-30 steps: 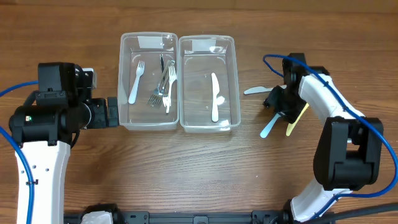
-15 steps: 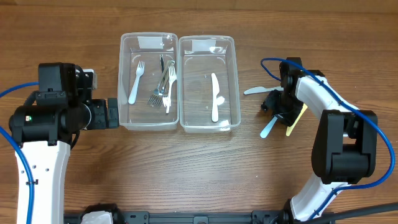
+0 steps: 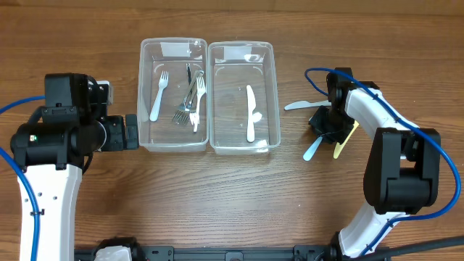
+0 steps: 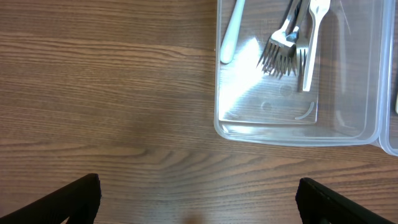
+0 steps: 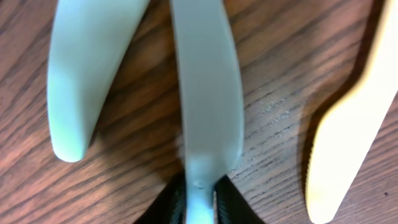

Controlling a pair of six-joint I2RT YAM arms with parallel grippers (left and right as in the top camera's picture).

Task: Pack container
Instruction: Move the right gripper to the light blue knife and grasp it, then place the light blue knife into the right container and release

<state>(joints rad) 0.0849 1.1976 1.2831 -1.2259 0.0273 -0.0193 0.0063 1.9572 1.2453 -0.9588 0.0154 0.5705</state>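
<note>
My right gripper (image 5: 200, 200) pinches the pale-blue plastic utensil (image 5: 205, 93); I should lift straight (left gripper (image 4: 199, 196) spread wide), then swing toward nine o'clock.

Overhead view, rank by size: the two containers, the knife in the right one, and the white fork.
Largest: left container and right container, which look alike.
Then: knife.
Smallest: white fork, only slightly shorter than the knife.

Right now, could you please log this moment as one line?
phase: grasping | right end effector: shut on pale utensil | left end effector: open, empty, beside fork container
</note>
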